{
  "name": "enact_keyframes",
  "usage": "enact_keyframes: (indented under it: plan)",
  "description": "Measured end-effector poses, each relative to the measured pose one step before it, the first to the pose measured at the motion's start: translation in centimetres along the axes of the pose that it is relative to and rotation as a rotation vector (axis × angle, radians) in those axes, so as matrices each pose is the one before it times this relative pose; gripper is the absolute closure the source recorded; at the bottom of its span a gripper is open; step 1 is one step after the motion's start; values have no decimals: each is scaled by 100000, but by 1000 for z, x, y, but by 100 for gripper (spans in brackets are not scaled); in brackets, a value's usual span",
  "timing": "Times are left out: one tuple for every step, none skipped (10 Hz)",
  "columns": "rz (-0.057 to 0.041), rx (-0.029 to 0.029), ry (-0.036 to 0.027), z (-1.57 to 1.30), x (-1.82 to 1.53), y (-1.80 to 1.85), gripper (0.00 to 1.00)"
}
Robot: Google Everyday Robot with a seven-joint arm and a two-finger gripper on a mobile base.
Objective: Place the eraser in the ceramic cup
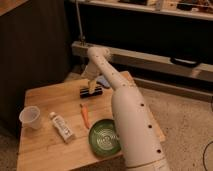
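Observation:
The eraser (91,91) is a small black oblong block lying on the far middle of the wooden table (45,150). My gripper (91,85) is at the end of the white arm, right above the eraser and down at it. The ceramic cup (30,118) is a small whitish tapered cup standing upright near the table's left edge, well away from the gripper.
A white labelled tube (61,126) lies right of the cup. An orange stick (85,115) lies mid-table. A round green plate (104,136) sits at the front, partly behind my arm (131,125). A pale blue pad (103,80) lies behind the eraser.

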Motion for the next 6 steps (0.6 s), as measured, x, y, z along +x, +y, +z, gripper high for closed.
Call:
enact_keyframes:
  plan:
    - [331, -99, 285, 265, -328, 540, 20]
    - [522, 954, 425, -325, -689, 816, 20]
    - [537, -63, 770, 92, -766, 1424, 20]
    - [-89, -342, 966, 133, -734, 814, 20]
    - [79, -895, 1488, 403, -444, 561, 20]
    - [647, -827, 1820, 553, -81, 81, 20]
